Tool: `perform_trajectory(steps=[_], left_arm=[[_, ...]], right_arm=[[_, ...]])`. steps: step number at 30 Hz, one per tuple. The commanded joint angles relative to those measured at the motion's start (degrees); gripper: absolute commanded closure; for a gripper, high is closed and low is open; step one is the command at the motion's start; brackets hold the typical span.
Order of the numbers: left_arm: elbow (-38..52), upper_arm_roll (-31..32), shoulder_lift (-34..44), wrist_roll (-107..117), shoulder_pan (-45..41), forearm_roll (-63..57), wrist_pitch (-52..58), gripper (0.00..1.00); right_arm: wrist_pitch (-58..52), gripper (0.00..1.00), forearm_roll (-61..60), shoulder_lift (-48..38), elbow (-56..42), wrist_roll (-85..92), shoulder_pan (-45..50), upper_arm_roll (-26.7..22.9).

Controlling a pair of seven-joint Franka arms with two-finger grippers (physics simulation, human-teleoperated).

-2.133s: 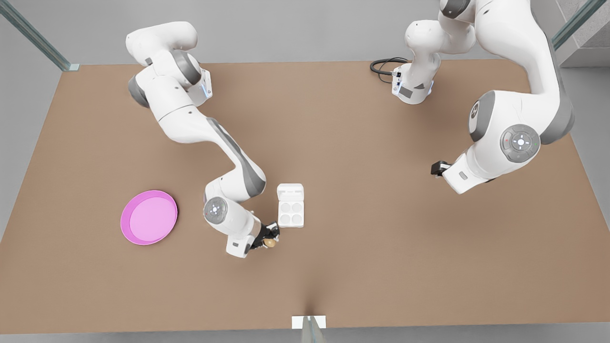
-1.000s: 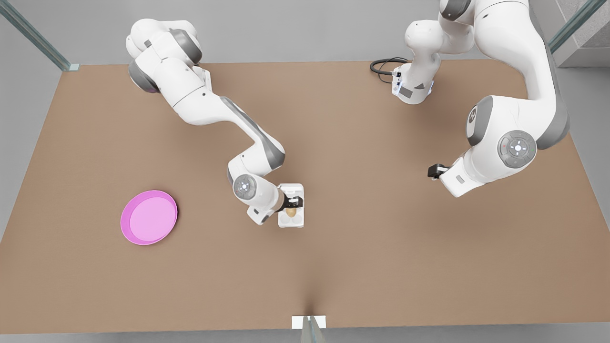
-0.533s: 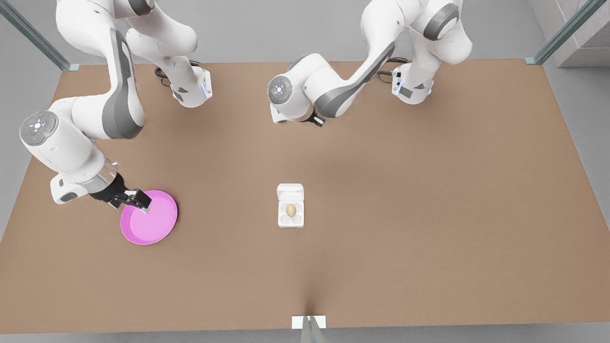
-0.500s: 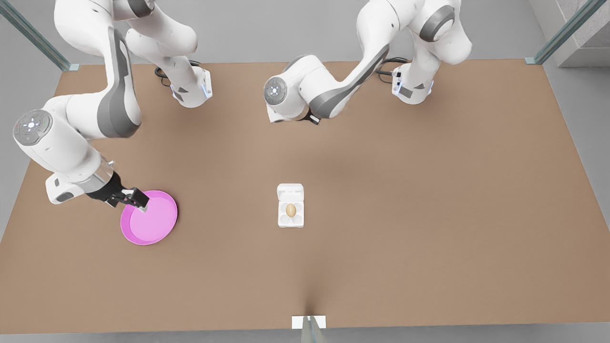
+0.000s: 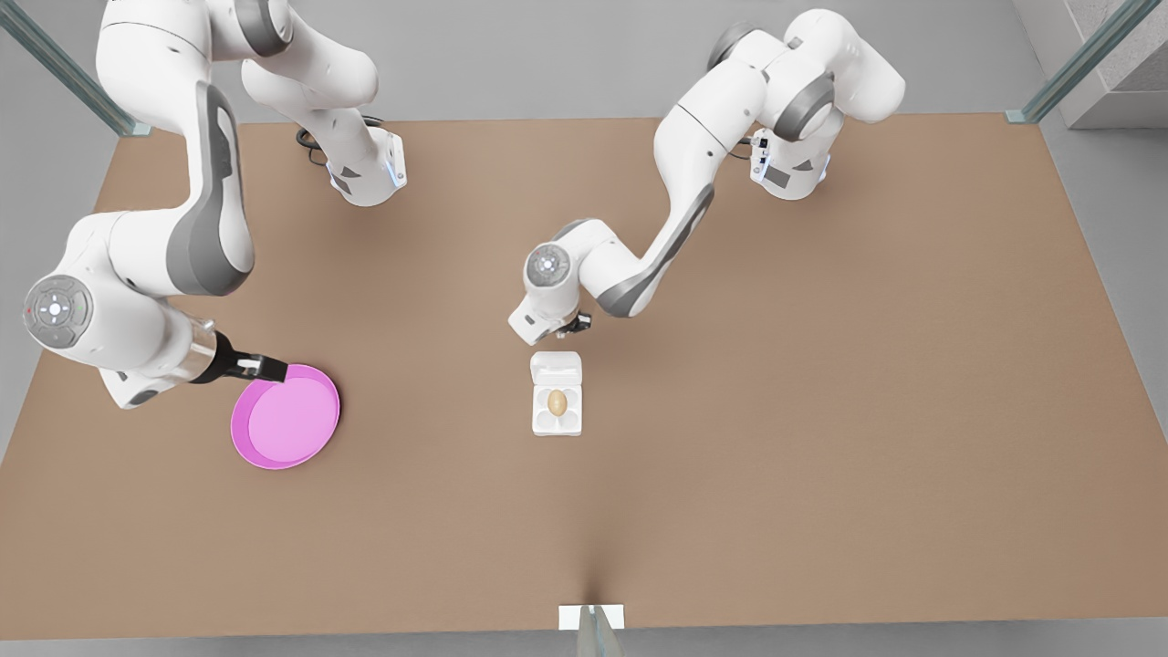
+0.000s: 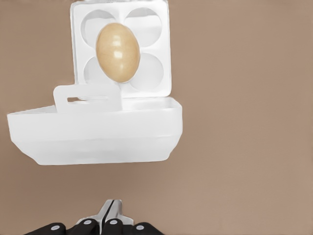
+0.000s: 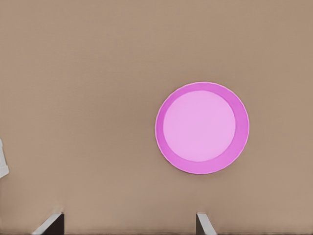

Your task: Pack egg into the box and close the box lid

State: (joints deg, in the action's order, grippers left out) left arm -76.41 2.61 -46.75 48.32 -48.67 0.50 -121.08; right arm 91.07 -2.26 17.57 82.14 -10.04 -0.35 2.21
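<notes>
Front view looks down over the whole table [image 5: 821, 411]; wrist views look down (closer) past their jaws.

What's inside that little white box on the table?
One brown egg sits in the middle of the open box, on top between the cups; all four cups look empty. No cup is fully hidden by the egg. The lid stands open, with the left gripper, fingers shut, just behind it.

Bright even overhead light, soft faint shadows under arms, no glare
</notes>
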Motion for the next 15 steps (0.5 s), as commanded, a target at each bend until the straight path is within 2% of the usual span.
perform_trajectory(steps=[1, 15], left_arm=[[0.0, 0.0, -0.2, 17.9, 0.8, -0.7, -9.9, 0.79], [1.0, -0.2, -0.5, 17.1, 3.7, -3.1, -10.6, 0.79]], right_arm=[[-5.6, 0.00, -1.6, 0.1, 0.0, 4.0, -0.1, 0.1], [-5.2, 0.00, -1.5, 0.5, -0.7, 4.2, -0.4, 0.0]])
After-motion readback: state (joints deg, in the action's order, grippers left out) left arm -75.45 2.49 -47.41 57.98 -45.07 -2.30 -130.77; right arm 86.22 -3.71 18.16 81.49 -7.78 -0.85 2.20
